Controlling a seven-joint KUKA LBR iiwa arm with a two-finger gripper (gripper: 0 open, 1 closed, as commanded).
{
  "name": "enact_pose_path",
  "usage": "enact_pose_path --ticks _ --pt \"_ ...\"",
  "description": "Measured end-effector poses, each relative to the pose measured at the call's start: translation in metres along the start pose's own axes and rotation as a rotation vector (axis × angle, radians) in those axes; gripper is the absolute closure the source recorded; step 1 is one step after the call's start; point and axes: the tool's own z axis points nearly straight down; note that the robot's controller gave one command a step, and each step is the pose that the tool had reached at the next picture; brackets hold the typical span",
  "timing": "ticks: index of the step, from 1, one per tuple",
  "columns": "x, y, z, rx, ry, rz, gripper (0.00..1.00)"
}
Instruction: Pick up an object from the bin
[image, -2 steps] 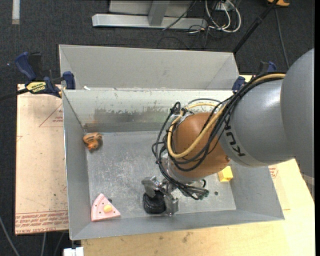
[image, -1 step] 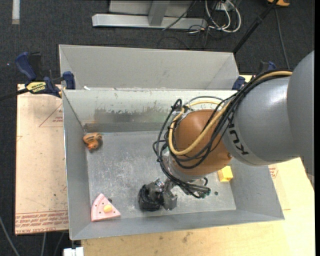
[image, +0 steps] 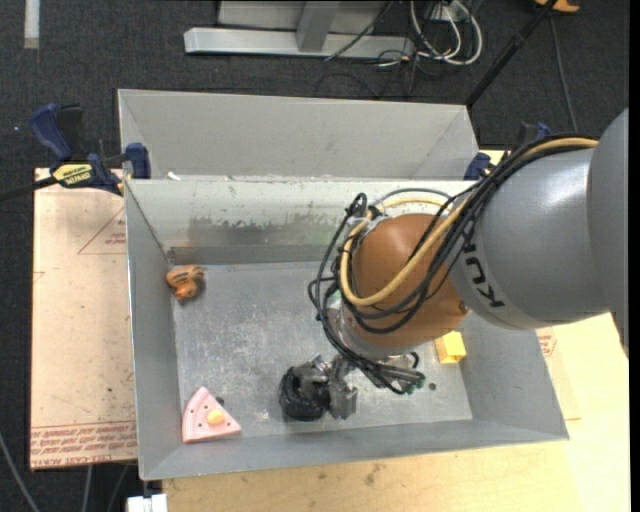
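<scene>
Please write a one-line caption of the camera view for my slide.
Gripper low beside a black rounded object by the lower wall of the grey metal bin; pink wedge left.

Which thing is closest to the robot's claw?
The black lump beside the gripper; the pink wedge, brown piece and yellow block lie farther off.

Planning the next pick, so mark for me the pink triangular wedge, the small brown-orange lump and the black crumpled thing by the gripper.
pink triangular wedge (image: 208, 418): camera view, middle of its top face.
small brown-orange lump (image: 185, 281): camera view, its middle.
black crumpled thing (image: 299, 397): camera view, its left half.
</scene>
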Motion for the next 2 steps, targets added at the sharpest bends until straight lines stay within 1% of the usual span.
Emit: enact_pose_path --ticks 2 --pt "-0.0001 -0.0002 -0.0185 0.001 0.000 0.001 1.00"
